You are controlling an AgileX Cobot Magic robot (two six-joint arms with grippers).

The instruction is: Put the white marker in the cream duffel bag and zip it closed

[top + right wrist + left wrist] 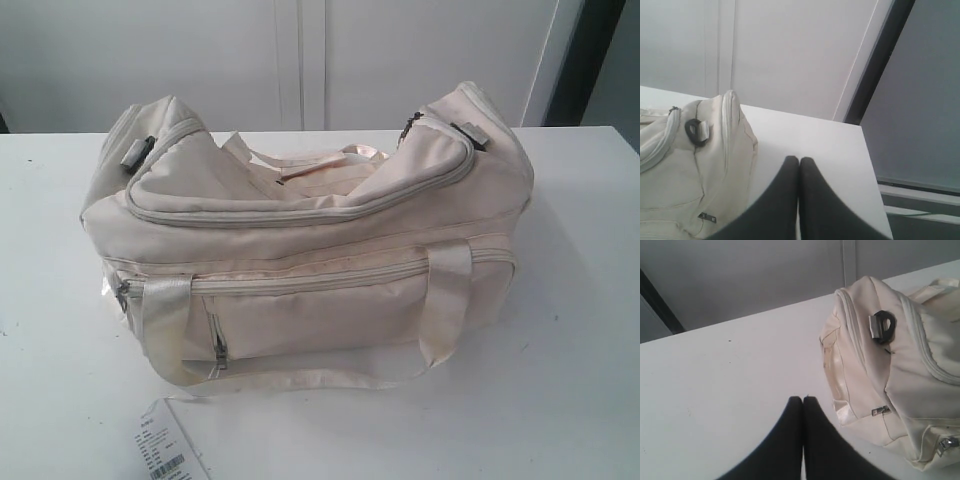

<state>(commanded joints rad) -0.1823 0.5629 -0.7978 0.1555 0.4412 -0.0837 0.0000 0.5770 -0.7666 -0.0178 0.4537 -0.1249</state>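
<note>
At the centre of a white surface (560,400) sits a large soft cream fabric duffel bag (320,300), its loop handles (447,300) draped down the front and its top zip (300,212) appearing closed along the near side; a white barcoded paper tag (170,455) lies near its lower front corner; the left gripper (803,399) hangs by one end of the bag, black fingers pressed together, holding nothing; the right gripper (799,159) does likewise at the other end.

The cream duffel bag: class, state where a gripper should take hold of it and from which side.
Probably the near loop handle, from the near side: its flat strap droops loose down the front of the cream duffel bag, thin enough to pinch.
</note>
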